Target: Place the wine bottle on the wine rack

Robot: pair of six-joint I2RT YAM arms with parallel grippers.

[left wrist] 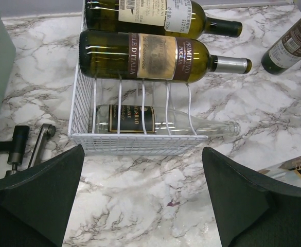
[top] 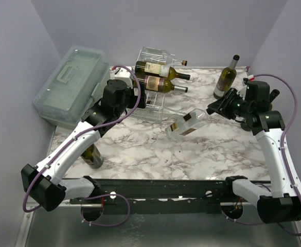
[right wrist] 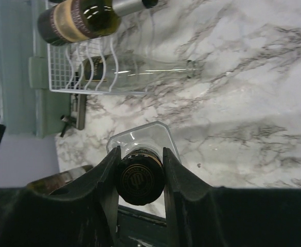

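A clear square-shouldered wine bottle with a gold label hangs tilted over the middle of the marble table. My right gripper is shut on its dark cap, one finger on each side. The wine rack of white wire stands at the back centre. It holds two dark bottles on its upper tiers, a clear bottle at the bottom and another at the back. My left gripper is open and empty, just in front of the rack's wire edge.
A pale-green lidded storage box stands at the back left. A dark bottle stands upright at the back right. Another dark bottle sits under my left arm. A metal corkscrew lies left of the rack.
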